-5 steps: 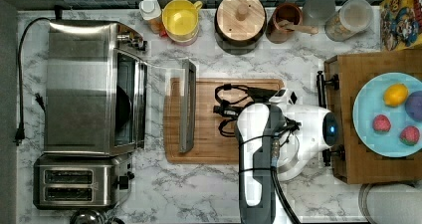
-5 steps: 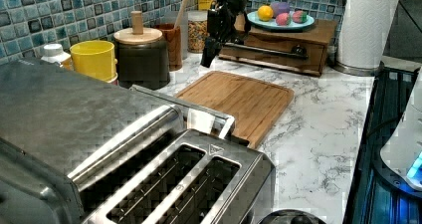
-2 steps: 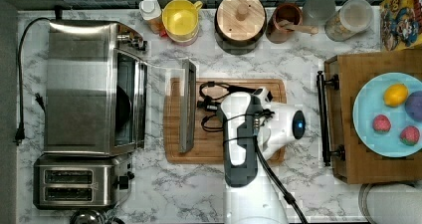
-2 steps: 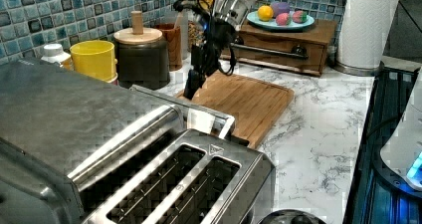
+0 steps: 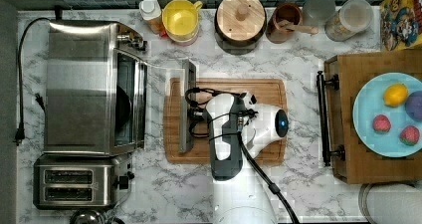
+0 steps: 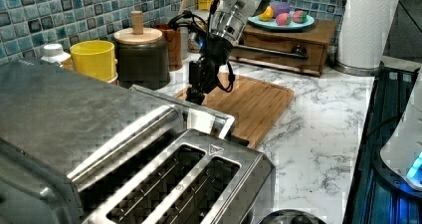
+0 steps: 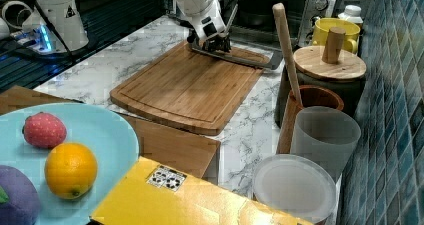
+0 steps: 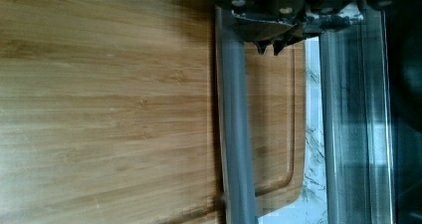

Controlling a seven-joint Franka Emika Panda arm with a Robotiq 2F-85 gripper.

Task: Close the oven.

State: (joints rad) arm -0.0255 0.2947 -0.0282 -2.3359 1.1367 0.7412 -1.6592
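The oven (image 5: 79,84) stands at the top view's left with its glass door dropped flat over the counter. The door's steel bar handle (image 5: 187,84) lies above the cutting board's edge. My gripper (image 5: 193,117) hangs low right at this handle, with the white arm behind it over the board. In the wrist view the bar handle (image 8: 234,134) runs just beside my gripper (image 8: 267,47), whose tips are shut together over the gap between bar and door frame. Whether they touch the bar I cannot tell. The left view has the gripper (image 6: 195,92) over the handle (image 6: 209,112); the right view has the gripper (image 7: 215,45) there too.
A wooden cutting board (image 5: 268,92) lies under the arm. A two-slot toaster (image 5: 74,186) sits beside the oven. Jars and a yellow cup (image 5: 181,17) line the tiled back wall. A wooden box carries a blue plate (image 5: 368,134) of toy fruit at the top view's right.
The arm has swung to the top view's left across the cutting board and come down, bringing the gripper to the door's handle. The oven door has stayed flat open.
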